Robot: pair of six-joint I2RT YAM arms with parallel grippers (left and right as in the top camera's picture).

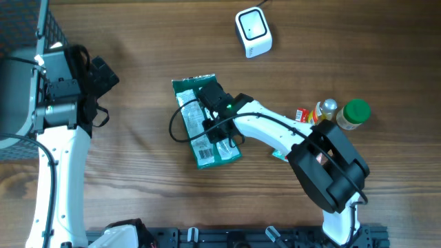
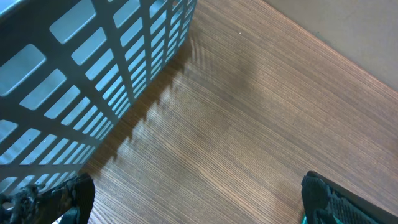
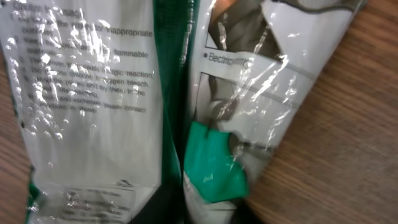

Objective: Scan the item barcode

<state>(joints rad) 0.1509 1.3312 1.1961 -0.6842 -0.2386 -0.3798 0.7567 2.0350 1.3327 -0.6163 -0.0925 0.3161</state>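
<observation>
One green-and-white packet [image 1: 205, 141] directly beneath the right fingers [image 1: 209, 96], their grip unclear; left fingers [image 2: 339, 202] wide apart, empty.

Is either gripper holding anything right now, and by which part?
Left gripper: open, nothing held. Right gripper sits on the middle of the green-and-white packet; whether it grips it cannot be told.

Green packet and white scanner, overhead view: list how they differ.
The green packet is flat, crinkled and larger; the white scanner is small and boxy. The packet lies mid-table under the right gripper; the scanner sits alone by the far edge. Both rest on the wooden table.
</observation>
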